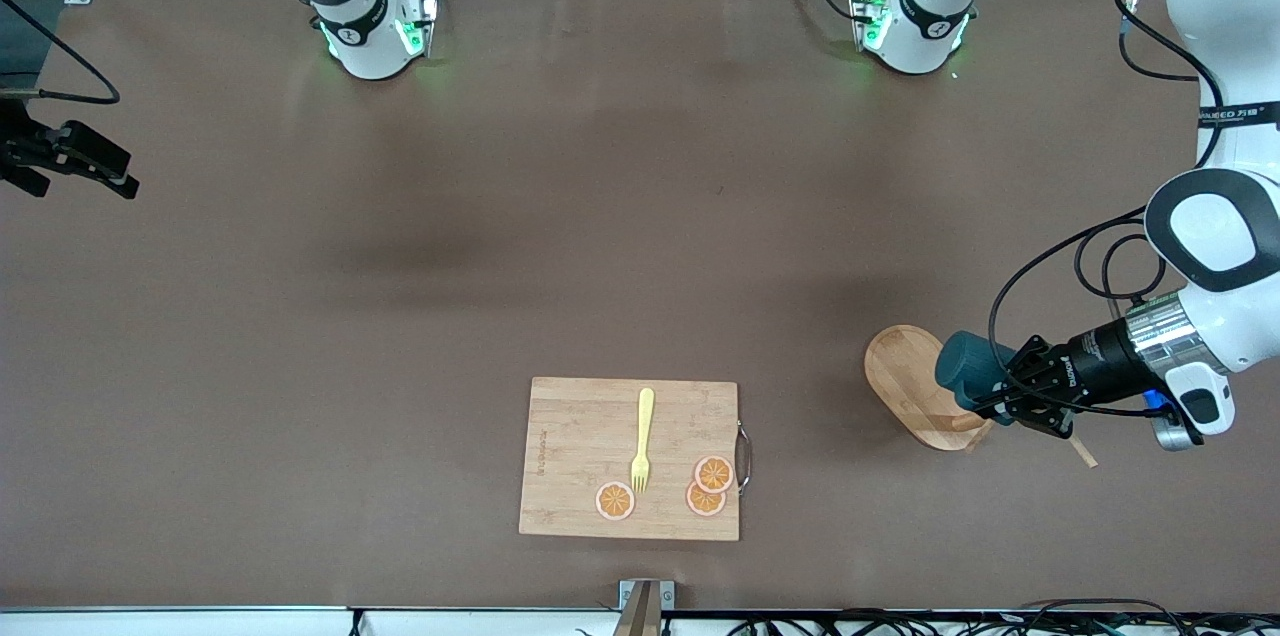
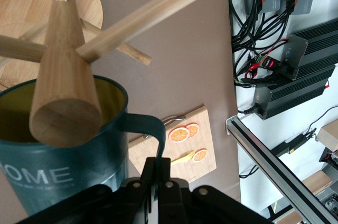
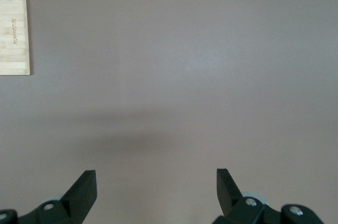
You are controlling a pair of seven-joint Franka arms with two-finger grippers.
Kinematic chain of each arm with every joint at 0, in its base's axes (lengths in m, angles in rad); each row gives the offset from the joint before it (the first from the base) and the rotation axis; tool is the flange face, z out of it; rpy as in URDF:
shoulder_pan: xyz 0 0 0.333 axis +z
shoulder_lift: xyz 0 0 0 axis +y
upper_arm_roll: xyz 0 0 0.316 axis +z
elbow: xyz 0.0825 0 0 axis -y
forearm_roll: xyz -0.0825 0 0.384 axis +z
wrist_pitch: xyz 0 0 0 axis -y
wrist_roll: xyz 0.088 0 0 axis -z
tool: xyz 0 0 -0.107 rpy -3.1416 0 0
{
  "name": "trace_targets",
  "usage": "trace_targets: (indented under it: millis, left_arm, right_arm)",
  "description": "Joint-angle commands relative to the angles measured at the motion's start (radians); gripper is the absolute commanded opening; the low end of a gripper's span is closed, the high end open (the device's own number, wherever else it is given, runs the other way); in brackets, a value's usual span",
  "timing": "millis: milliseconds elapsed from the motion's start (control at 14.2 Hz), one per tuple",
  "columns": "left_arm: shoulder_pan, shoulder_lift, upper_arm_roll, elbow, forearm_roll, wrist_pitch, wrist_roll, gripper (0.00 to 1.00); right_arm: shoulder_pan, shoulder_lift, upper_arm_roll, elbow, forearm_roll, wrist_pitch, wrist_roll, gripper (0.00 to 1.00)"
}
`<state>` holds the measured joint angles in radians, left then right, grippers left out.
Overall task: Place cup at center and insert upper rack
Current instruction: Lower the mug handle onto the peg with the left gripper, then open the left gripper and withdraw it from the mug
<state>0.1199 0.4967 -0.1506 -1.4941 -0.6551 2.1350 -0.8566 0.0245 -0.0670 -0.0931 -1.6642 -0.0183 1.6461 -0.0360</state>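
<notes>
My left gripper (image 1: 1005,394) is shut on the dark handle (image 2: 150,126) of the teal cup (image 1: 968,366). It holds the cup tipped over the oval base (image 1: 905,376) of the wooden upper rack, toward the left arm's end of the table. In the left wrist view the rack's round post (image 2: 66,92) and crossing pegs (image 2: 158,7) stand right at the cup's (image 2: 63,176) yellow mouth. Whether they touch I cannot tell. My right gripper (image 1: 125,181) hangs open and empty over bare table (image 3: 169,76) at the right arm's end.
A rectangular bamboo cutting board (image 1: 580,436) lies near the table's front edge. It carries a yellow fork (image 1: 642,441) and three orange slices (image 1: 712,474). Cables and power units (image 2: 285,39) sit past the table's edge in the left wrist view.
</notes>
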Motion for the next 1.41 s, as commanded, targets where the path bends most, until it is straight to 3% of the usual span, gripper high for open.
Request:
trace_targets:
  millis: [0, 281, 422, 562, 773, 914, 1336]
  left_arm:
    - [0.009, 0.01, -0.003, 0.018, -0.02, 0.003, 0.031, 0.07]
    - [0.02, 0.014, -0.003, 0.018, -0.021, 0.005, 0.057, 0.09]
    - [0.02, 0.014, -0.003, 0.018, -0.021, 0.011, 0.059, 0.2]
    - [0.02, 0.014, -0.003, 0.024, -0.02, 0.011, 0.091, 0.62]
    - [0.009, 0.005, -0.001, 0.035, 0.0, 0.019, 0.099, 1.0]
    - [0.007, -0.001, -0.001, 0.046, 0.037, 0.029, 0.097, 1.0]
    - [0.009, -0.095, -0.013, 0.048, 0.316, 0.017, 0.096, 1.0]
  right_arm:
    - [-0.005, -0.025, 0.004, -0.023, -0.006, -0.002, 0.005, 1.0]
    - [-0.006, -0.025, 0.003, -0.025, -0.006, 0.0, 0.004, 1.0]
    - [-0.006, -0.025, 0.003, -0.023, -0.008, 0.0, 0.004, 1.0]
    - [-0.005, -0.025, 0.003, -0.023, -0.008, 0.0, 0.004, 1.0]
    - [-0.006, -0.025, 0.004, -0.022, -0.008, 0.0, 0.004, 1.0]
    - [-0.005, -0.025, 0.004, -0.022, -0.008, 0.0, 0.004, 1.0]
    - [-0.005, -0.025, 0.003, -0.02, -0.008, 0.004, 0.002, 1.0]
